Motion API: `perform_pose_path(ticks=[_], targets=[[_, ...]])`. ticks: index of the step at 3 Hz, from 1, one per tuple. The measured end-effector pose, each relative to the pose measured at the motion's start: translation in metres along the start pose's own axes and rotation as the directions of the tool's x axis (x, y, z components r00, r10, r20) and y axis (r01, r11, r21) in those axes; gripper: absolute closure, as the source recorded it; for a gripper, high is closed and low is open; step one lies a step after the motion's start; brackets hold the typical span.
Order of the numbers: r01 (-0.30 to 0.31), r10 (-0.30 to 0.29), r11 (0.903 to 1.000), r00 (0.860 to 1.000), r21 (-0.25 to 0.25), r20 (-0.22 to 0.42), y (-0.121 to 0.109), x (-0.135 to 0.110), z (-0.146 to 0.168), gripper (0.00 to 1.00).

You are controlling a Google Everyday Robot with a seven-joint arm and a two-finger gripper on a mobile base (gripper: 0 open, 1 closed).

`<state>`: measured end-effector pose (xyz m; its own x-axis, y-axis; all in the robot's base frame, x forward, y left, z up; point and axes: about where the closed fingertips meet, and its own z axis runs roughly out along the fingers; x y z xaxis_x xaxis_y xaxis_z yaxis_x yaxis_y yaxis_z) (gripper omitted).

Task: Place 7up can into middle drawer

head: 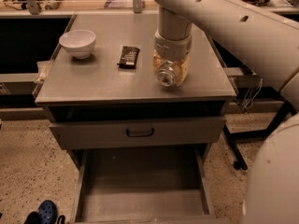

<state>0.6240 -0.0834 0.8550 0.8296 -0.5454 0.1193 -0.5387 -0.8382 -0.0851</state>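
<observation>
The 7up can [165, 78] is a small silver can lying on its side on the grey cabinet top [93, 80], near the front right, with its end facing me. My gripper [170, 72] comes straight down from the big white arm and is shut on the can, one yellowish finger on each side. I cannot tell if the can is off the surface. The middle drawer [140, 190] stands pulled out below, a shallow grey tray with a bare floor.
A white bowl [77, 42] sits at the top's left side and a dark candy-bar wrapper [128, 56] lies left of the can. A closed drawer front with a dark handle [139, 132] is above the open drawer. A blue shoe [46, 212] is on the floor at lower left.
</observation>
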Motion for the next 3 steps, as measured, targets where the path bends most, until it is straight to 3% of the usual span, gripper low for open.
perform_pose_path(ticks=[1,2,3], targets=[[-0.157,0.16,0.986,0.986,0.057,-0.053,0.014,-0.019,-0.03,1.0],[-0.302,0.303,0.951,0.953,0.066,-0.01,0.04,-0.071,-0.035,1.0],[-0.394,0.394,0.9181,0.919,0.044,0.005,0.049,-0.083,-0.028,1.0]])
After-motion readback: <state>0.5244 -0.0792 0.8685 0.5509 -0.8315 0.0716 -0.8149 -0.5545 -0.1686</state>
